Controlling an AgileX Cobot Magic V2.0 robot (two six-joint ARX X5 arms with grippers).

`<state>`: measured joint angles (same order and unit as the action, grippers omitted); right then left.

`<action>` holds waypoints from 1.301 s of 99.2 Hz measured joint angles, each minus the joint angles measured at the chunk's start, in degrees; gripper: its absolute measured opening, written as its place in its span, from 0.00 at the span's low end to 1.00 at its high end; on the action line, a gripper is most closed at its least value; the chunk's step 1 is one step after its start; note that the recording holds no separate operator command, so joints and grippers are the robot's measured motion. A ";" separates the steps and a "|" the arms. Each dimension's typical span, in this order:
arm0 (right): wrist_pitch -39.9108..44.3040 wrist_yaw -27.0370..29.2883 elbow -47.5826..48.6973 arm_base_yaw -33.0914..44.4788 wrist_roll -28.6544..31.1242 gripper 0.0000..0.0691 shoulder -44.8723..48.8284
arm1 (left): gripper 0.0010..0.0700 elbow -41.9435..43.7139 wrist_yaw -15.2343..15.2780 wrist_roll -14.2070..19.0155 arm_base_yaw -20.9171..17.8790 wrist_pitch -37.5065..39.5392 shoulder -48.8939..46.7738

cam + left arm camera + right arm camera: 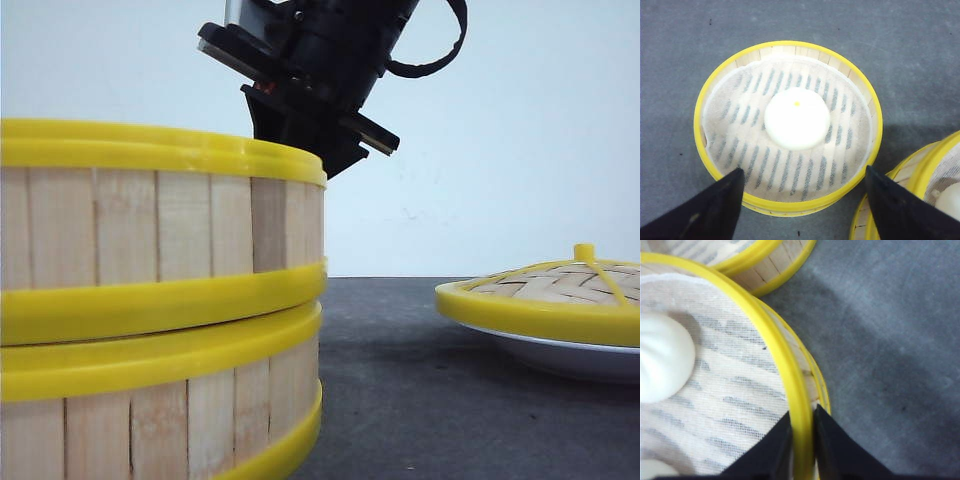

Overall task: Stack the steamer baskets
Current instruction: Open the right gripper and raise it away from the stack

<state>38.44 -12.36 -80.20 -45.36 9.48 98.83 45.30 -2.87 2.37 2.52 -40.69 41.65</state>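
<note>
- Front view: two steamer baskets stacked at the near left, upper basket resting on lower basket, yellow rims touching, pale bamboo slats upright between them.
- Stood on a dark grey table before a plain white wall.
- Right gripper clamped on the yellow rim of the upper basket, one black finger inside the rim, one outside, as seen from its wrist camera.
- Inside that basket: white gauze liner over slats and white buns.
- Left gripper spread wide and holding nothing, hung above a third basket standing alone on the table.
- Held a white bun with a yellow dot at the centre of its liner.
- Far right in the front view: woven domed lid with yellow rim and knob, set on a white plate, well apart from the stack.
</note>
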 joint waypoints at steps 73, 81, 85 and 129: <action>0.09 3.06 0.00 -1.31 0.59 0.07 0.02 | 0.66 0.00 0.00 0.00 0.00 0.00 0.00; 0.09 2.58 0.00 -1.29 1.16 0.07 0.02 | 0.66 0.00 0.00 0.00 0.00 0.00 0.00; 0.11 2.29 0.00 -1.29 1.31 0.07 0.02 | 0.66 0.00 0.00 0.00 0.00 0.00 0.00; 0.33 1.95 0.00 -0.24 2.56 0.07 0.02 | 0.66 0.00 0.00 -0.02 0.00 0.00 0.00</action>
<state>38.76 -10.41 -80.20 -45.60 12.03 98.85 45.30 -2.87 2.35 2.52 -40.69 41.65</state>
